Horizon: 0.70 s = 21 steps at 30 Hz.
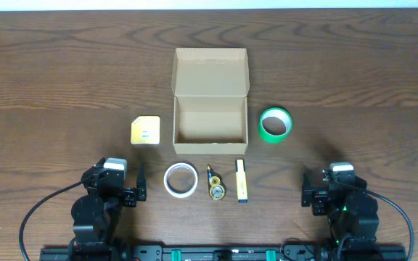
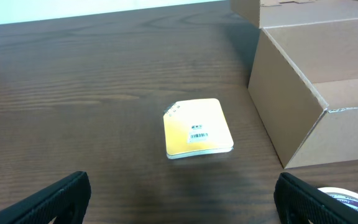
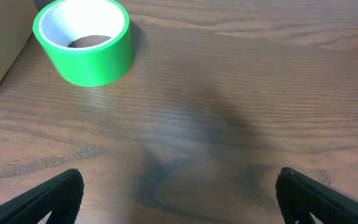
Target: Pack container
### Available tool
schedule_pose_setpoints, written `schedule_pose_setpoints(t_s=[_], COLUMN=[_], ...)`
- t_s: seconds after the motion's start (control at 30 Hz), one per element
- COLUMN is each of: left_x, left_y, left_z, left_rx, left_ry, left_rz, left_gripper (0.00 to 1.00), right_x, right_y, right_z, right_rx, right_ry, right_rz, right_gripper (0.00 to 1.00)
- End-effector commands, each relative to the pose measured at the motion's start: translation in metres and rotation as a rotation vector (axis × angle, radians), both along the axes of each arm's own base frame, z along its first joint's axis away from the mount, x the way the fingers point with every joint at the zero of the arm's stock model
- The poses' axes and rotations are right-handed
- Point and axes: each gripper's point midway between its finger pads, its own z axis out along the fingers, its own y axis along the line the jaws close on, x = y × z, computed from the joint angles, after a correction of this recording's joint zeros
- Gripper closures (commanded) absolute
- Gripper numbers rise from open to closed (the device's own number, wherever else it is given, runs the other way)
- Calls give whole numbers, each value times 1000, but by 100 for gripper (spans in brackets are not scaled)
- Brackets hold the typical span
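Observation:
The brown cardboard container [image 1: 210, 116] stands open in the middle of the table, flap lid raised at the back; its side shows in the left wrist view [image 2: 309, 99]. A yellow square pad [image 1: 145, 130] lies left of it, also in the left wrist view [image 2: 197, 129]. A green tape roll [image 1: 275, 125] lies to its right, also in the right wrist view [image 3: 84, 41]. A white tape roll [image 1: 181, 180], a yellow-black tool [image 1: 215, 183] and a yellow marker [image 1: 242, 180] lie in front. My left gripper [image 2: 180, 202] and right gripper [image 3: 180, 196] are open and empty near the front edge.
The wooden table [image 1: 64, 72] stretches wide on both sides of the container. Cables and a mounting rail [image 1: 209, 254] run along the front edge behind both arms.

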Motion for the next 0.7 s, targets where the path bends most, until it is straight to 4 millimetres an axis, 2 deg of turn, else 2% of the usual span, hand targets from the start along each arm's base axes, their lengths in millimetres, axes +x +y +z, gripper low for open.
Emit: schedule_pose_setpoints(t_s=[0.0, 0.47, 0.6, 0.67], left_x=[-1, -1, -1, -1], left_y=[-1, -1, -1, -1], left_z=[-10, -10, -10, -10], left_rx=[9, 9, 9, 9], left_ry=[25, 25, 25, 25], left_rz=[-13, -13, -13, -13], left_gripper=[5, 5, 5, 5], right_x=[-1, -1, 2, 2], right_y=[0, 0, 3, 4], right_z=[-3, -3, 15, 33], right_rx=[-7, -4, 74, 108], right_ry=[14, 14, -17, 1], right_rz=[9, 7, -25, -42], right_gripper=[1, 1, 1, 1])
